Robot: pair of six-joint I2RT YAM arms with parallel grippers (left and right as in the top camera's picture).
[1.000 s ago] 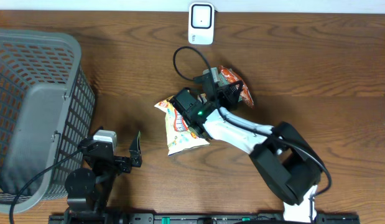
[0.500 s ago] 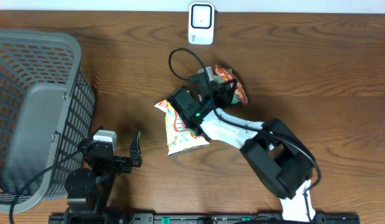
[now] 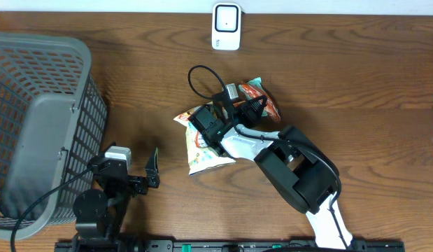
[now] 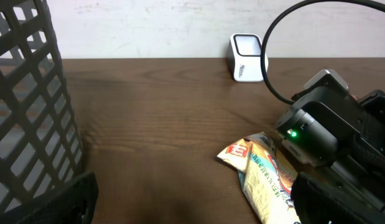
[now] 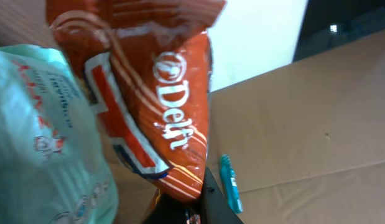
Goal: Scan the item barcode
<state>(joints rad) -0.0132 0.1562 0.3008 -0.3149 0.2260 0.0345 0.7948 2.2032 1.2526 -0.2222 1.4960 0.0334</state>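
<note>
**A:** Along the left edge of the overhead frame, that's the grey basket. Where's the pack?

**B:** Centre, slightly up. The right arm reaches in from the lower right, and the right gripper is closed hard on the orange pack.

**A:** Which way does it lie?

**B:** Its long axis slants from upper left to lower right. The upper-left end points toward the scanner at top centre, without touching it.

**A:** Anything changed from a second ago?

**B:** The pack has slid a little left and down, and the arm's elbow has swung left. The yellow bag, just lower left of the pack, hasn't moved. Neither has the left gripper.

**A:** How does the pack look?

**B:** In the right wrist view it's glossy, crinkled orange-red foil with white stripes and white "Delfi" lettering. A pale green panel sits to its left. I can't tell whether that's part of the pack or something separate.

**A:** And the left gripper?

**B:** It's at the lower left, fingers spread wide, holding nothing.
</note>
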